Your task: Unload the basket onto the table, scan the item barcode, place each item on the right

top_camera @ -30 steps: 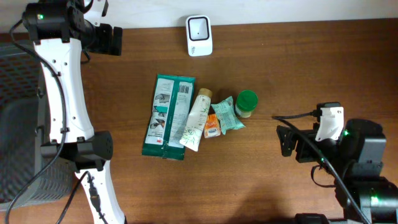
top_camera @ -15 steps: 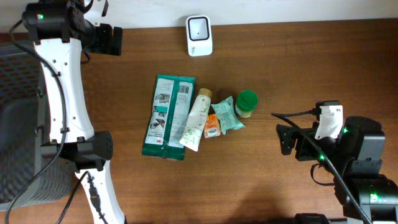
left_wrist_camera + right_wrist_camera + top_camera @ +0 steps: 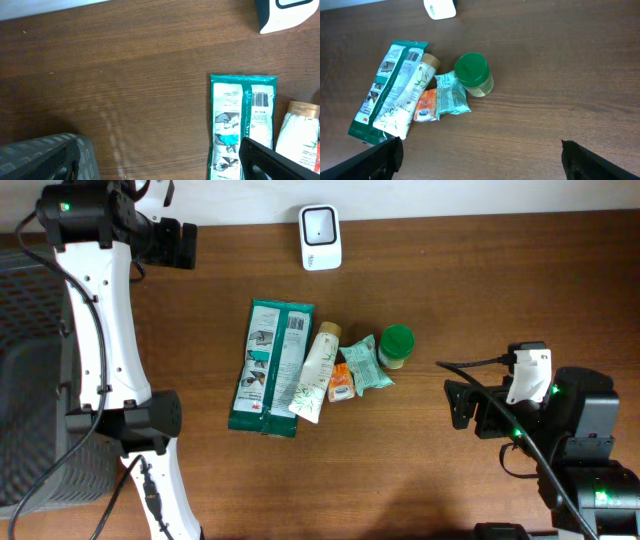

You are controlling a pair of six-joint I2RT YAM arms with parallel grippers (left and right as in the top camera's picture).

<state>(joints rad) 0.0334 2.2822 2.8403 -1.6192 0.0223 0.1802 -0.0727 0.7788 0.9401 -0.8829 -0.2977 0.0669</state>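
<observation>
A white barcode scanner (image 3: 320,237) (image 3: 285,12) (image 3: 440,8) stands at the table's far edge. The items lie in a heap mid-table: a green packet (image 3: 268,367) (image 3: 242,125) (image 3: 385,85) with a printed barcode facing up, a white tube (image 3: 314,375) (image 3: 407,102), an orange sachet (image 3: 341,382) (image 3: 425,105), a teal sachet (image 3: 367,365) (image 3: 452,94) and a green-lidded jar (image 3: 396,346) (image 3: 474,74). My left gripper (image 3: 172,242) (image 3: 160,165) hovers open at the far left, well apart from the heap. To the right of the jar, my right gripper (image 3: 462,405) (image 3: 480,162) is open and holds nothing.
A dark grey mesh bin (image 3: 30,380) stands off the table's left side. The white left arm (image 3: 100,330) stretches along the left edge. Bare wood lies between the heap and the right gripper.
</observation>
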